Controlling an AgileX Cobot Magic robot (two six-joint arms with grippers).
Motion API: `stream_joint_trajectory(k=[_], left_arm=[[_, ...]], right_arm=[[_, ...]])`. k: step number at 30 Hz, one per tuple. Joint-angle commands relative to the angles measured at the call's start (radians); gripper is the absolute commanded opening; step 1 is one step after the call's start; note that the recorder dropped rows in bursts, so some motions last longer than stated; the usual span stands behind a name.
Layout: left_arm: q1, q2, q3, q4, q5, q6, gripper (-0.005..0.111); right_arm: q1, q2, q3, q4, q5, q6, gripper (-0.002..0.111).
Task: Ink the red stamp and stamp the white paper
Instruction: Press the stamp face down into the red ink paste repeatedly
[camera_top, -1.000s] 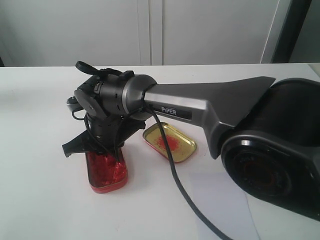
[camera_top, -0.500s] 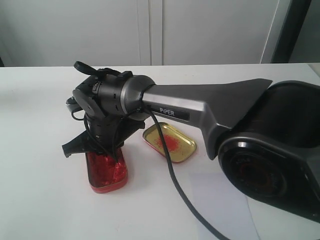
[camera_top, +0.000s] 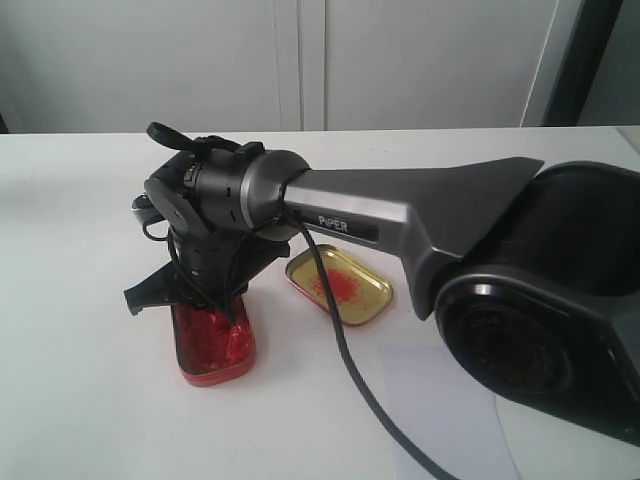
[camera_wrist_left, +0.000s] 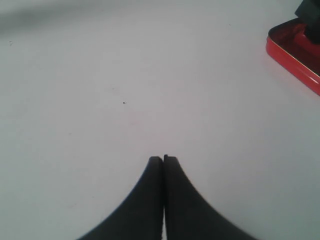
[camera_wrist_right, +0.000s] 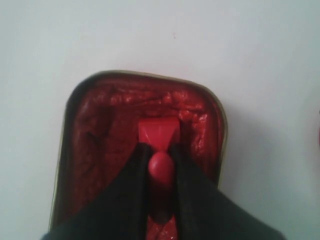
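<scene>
The red stamp (camera_wrist_right: 158, 131) stands in the open red ink tin (camera_wrist_right: 95, 135), its square base down on the ink pad. My right gripper (camera_wrist_right: 160, 150) is shut on its knobbed handle. In the exterior view the right arm reaches across to the left, and its gripper (camera_top: 212, 298) hangs over the ink tin (camera_top: 212, 348), hiding the stamp. The white paper (camera_top: 450, 400) lies near the front, partly under the arm's cable. Over bare table my left gripper (camera_wrist_left: 163, 159) is shut with nothing in it, and the ink tin (camera_wrist_left: 292, 52) shows at the edge of its view.
The gold tin lid (camera_top: 340, 283) with a red smear lies open side up just right of the ink tin. The right arm's large dark base (camera_top: 550, 330) fills the right side. A black cable (camera_top: 350, 370) trails from the wrist across the table (camera_top: 80, 300).
The right arm has come down a hair over the ink tin. Otherwise nothing has visibly moved.
</scene>
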Motion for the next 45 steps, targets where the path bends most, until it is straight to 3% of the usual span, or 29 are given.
stream_joint_trajectory(k=[1,21,45], left_arm=[[0.002,-0.005,0.01,0.004,0.015,0.0,0.0],[0.002,-0.005,0.01,0.004,0.015,0.0,0.0],[0.002,-0.005,0.01,0.004,0.015,0.0,0.0]], right_arm=[[-0.006,0.036,0.054,0.028,0.086,0.003,0.0],[-0.006,-0.14,0.054,-0.003,-0.017,0.006,0.0],[-0.006,-0.12,0.066,-0.025,-0.084,0.022,0.0]])
